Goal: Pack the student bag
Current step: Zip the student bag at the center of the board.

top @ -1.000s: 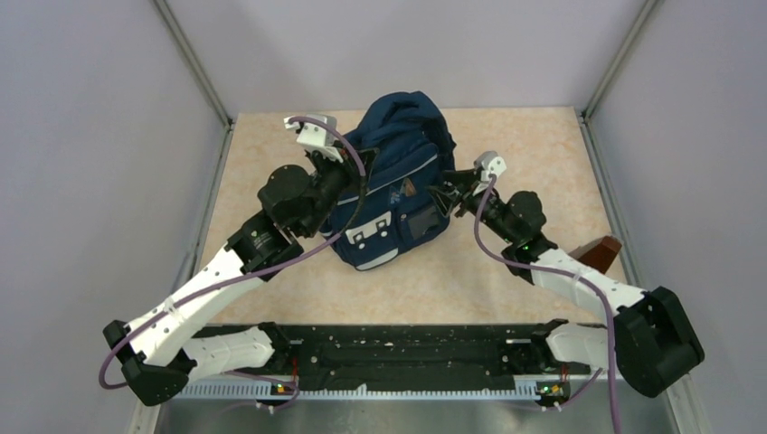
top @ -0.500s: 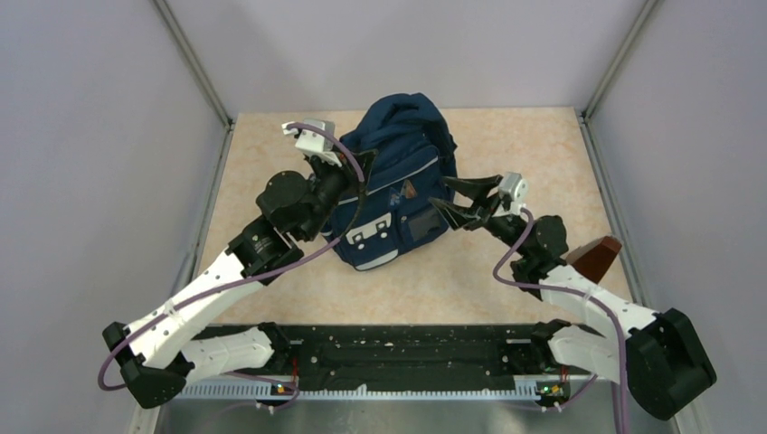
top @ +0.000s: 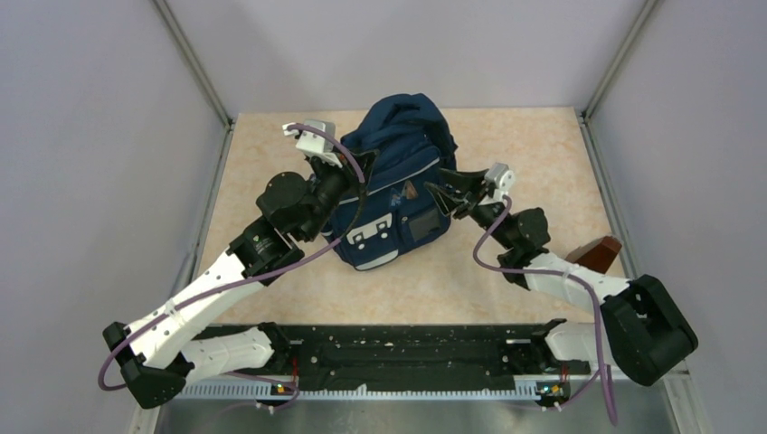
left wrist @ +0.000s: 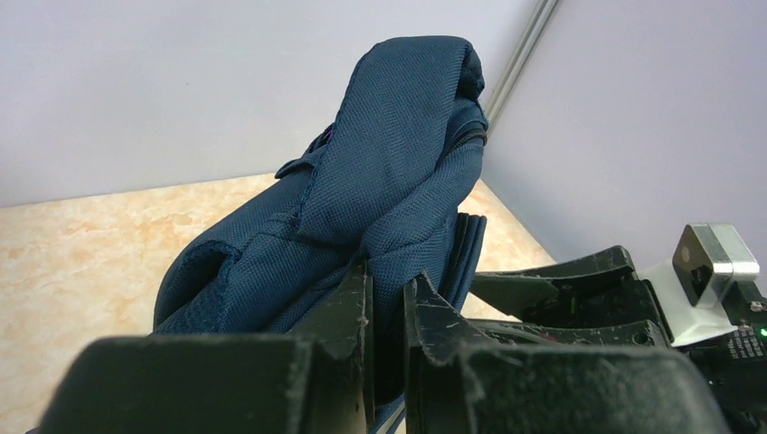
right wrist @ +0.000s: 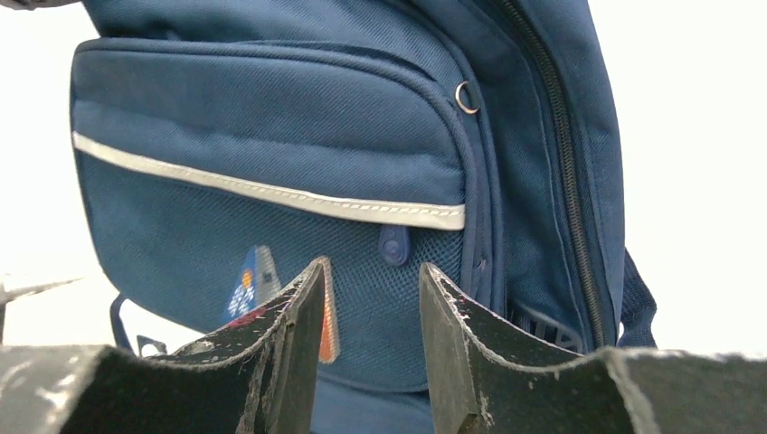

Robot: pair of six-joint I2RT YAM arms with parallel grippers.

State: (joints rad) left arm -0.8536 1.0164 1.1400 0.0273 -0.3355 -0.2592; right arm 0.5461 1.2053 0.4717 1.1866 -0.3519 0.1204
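- Toward the far middle of the table [top: 543, 154], the student bag [top: 398, 181] stands upright with its front pocket facing near.
- At the bag's left side, the left gripper [left wrist: 387, 298] is pinched almost closed on a fold of navy fabric, which fills the thin gap between its fingers.
- At the bag's right side, the right gripper [right wrist: 369, 289] has its jaws partly apart with nothing between them. It points at the front panel below the reflective stripe [right wrist: 271, 192].
- Near the right edge lies a brown object [top: 599, 252], well apart from the bag.
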